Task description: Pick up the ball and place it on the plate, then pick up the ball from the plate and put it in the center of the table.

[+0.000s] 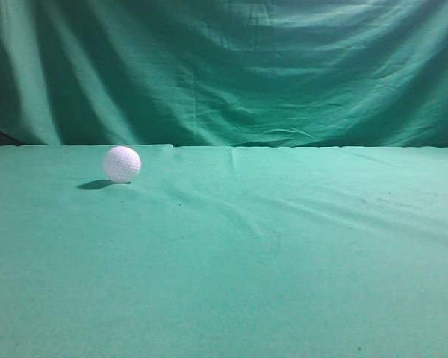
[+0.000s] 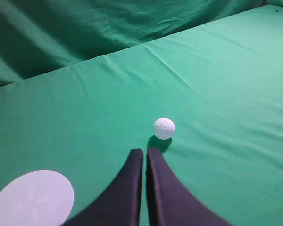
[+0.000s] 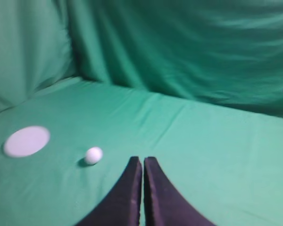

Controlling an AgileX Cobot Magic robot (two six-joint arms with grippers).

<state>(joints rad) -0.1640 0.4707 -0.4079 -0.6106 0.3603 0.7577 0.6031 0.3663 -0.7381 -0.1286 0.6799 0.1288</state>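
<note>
Ball (image 1: pixel 122 164) sits free on the table (image 1: pixel 284 283), left of centre in the ext. view, well apart from the plate (image 2: pixel 32 197) and just ahead of the left gripper (image 2: pixel 145 151). Both left and right gripper (image 3: pixel 142 160) have jaws pressed together, holding nothing. Prob. light, hard, slick and quick to roll, so take it across the widest part w/ fingers level.

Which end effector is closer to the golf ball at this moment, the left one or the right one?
Left. The left end effector, shut, sits just short of the ball. The right end effector, also shut, is farther, with the ball off to its left.
</note>
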